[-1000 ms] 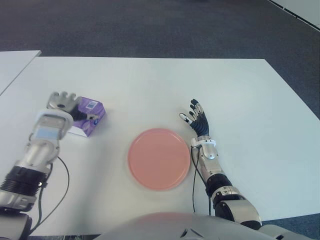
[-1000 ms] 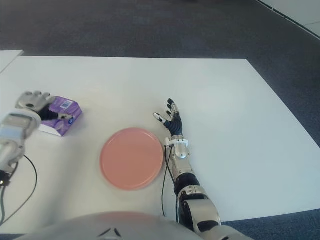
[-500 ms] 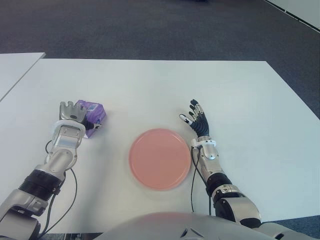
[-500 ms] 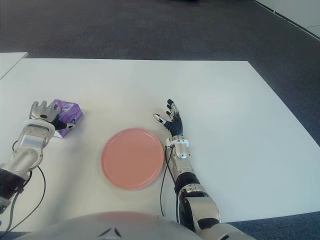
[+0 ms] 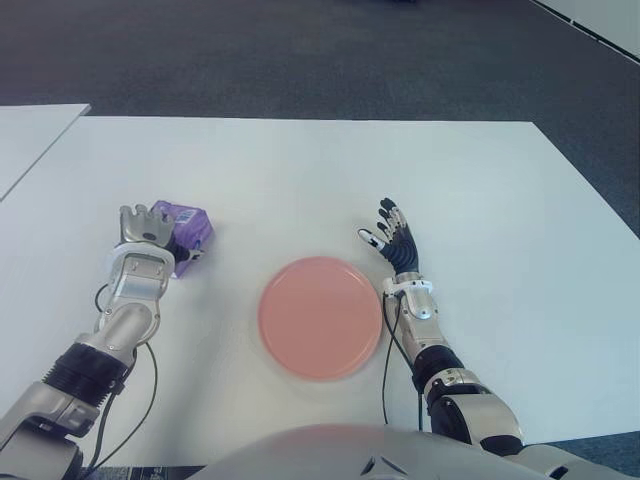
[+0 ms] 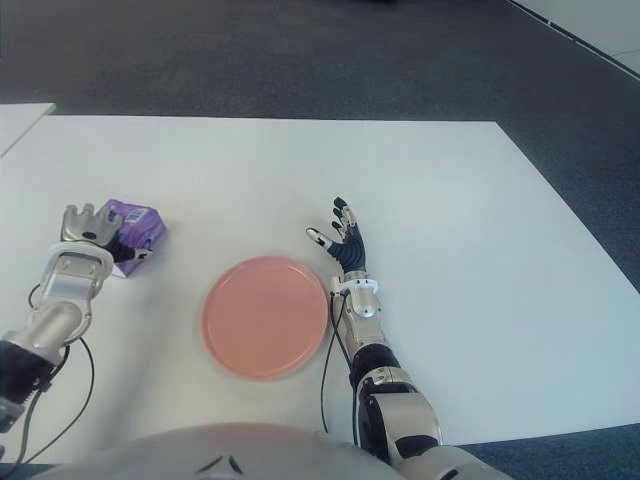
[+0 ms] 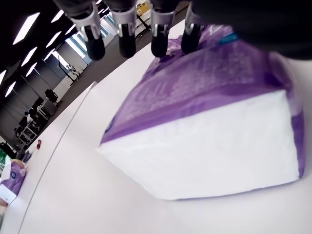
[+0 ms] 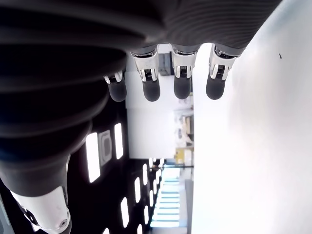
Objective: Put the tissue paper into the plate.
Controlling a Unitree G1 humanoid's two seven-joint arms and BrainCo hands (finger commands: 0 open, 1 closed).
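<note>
Purple tissue pack [image 5: 183, 227] lying on the white tabletop [image 5: 300, 170], well to the robot's left of the pink plate [image 5: 320, 316] and apart from it. Left hand [image 5: 146, 229] set against the pack's near-left side, fingers [image 7: 125, 30] extended straight forward along the purple wrapper's left side, tips seen just above the film in the left wrist view. Not closed around the pack: fingers stretched out, no firm grasp visible, though whether the palm touches the white end face [image 7: 214, 146] cannot be told. Pack sitting flat, slightly angled, white paper showing at its end.

Plate empty, near the tabletop's front edge, centred before the robot. Right hand [image 5: 394, 243] just beside the plate's far-right rim, fingers [image 8: 150, 87] spread and relaxed, holding nothing. Dark carpeted floor [image 5: 300, 50] beyond the tabletop's far edge. A second white tabletop [image 5: 30, 130] at the far left.
</note>
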